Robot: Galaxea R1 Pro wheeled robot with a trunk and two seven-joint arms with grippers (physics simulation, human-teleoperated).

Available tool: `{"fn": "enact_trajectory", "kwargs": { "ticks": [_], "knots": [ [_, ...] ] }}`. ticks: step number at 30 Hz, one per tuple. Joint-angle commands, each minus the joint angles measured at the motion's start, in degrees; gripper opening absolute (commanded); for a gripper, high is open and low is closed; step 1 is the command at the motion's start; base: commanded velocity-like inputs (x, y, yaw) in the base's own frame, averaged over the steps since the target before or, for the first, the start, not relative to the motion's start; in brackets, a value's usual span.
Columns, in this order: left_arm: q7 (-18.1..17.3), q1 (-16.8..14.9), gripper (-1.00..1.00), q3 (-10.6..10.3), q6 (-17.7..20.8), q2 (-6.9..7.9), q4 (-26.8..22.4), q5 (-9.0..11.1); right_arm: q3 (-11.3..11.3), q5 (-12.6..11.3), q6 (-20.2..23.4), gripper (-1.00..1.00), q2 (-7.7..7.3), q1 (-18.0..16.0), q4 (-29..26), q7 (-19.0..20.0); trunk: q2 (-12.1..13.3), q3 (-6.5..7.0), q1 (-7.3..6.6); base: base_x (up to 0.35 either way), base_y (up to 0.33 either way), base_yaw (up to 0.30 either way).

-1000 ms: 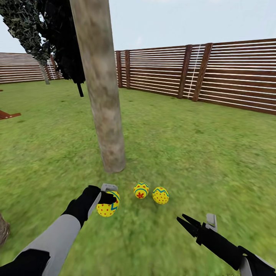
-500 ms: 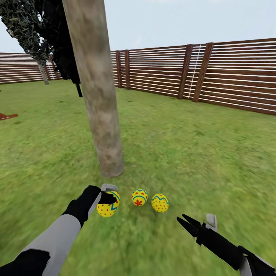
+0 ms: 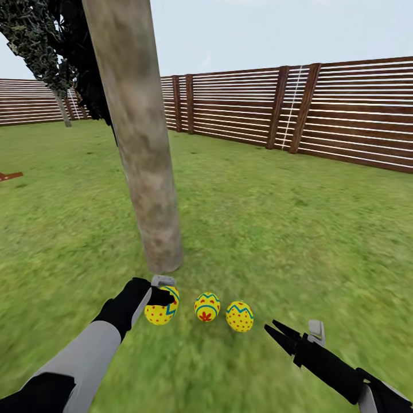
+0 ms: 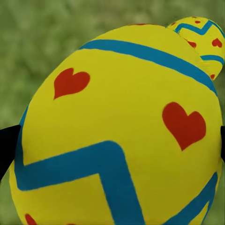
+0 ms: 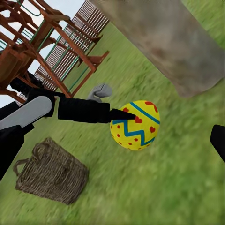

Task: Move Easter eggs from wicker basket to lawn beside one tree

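We are close to the end of the job, as far as we can judge. Two of the three Easter eggs already lie on the lawn (image 3: pixel 298 229) just in front of the foot of the tree (image 3: pixel 150 195): the middle egg (image 3: pixel 207 307) with its red flower mark, and the dotted egg (image 3: pixel 240 316) just beside it, toward our right arm. The third egg (image 3: pixel 161 310) is pinched in our left gripper (image 3: pixel 163 298), whose black fingers close on its two sides; in the left wrist view that egg (image 4: pixel 117 136), with its red hearts and blue zigzag, sits between the dark fingertips at either flank. We cannot tell from these pictures whether it touches the grass or hangs just above it. It is near the trunk's base and just beside the middle egg. Our right gripper (image 3: pixel 279 334) hovers over the grass, well apart from the eggs, its jaws spread and holding nothing. In the right wrist view the wicker basket (image 5: pixel 51 172) stands on the grass behind the left arm, and we see no egg in the part of it that shows. What is left, in our judgement, is to set this last egg down and let go.
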Motion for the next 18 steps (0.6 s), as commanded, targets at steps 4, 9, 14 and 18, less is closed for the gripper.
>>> {"fn": "enact_trajectory", "kwargs": {
  "ticks": [4,9,14,18],
  "knots": [
    [-0.3,0.0,-1.0,-0.1,0.2,0.01,-0.1,-0.3,-0.1,-0.1,0.5,1.0,0.05,0.0,0.0,0.2,0.0,-0.05,0.0,0.038,0.0,0.0],
    [-0.4,0.0,-1.0,-0.1,0.2,0.09,-0.2,-0.3,-0.1,-0.1,0.5,1.0,0.05,0.0,0.0,0.2,0.0,-0.05,0.0,0.004,0.0,0.0],
    [-0.5,0.0,-1.0,-0.1,0.2,0.1,-0.2,-0.3,-0.1,-0.2,0.5,1.0,0.05,0.0,0.0,0.2,-0.1,-0.94,0.1,0.0,0.0,0.0],
    [-0.5,0.0,-1.0,-0.1,0.1,0.18,-0.2,-0.3,-0.1,-0.2,0.5,1.0,0.05,0.0,0.0,0.2,-0.1,-1.82,0.21,0.0,0.0,0.0]
  ]
}}
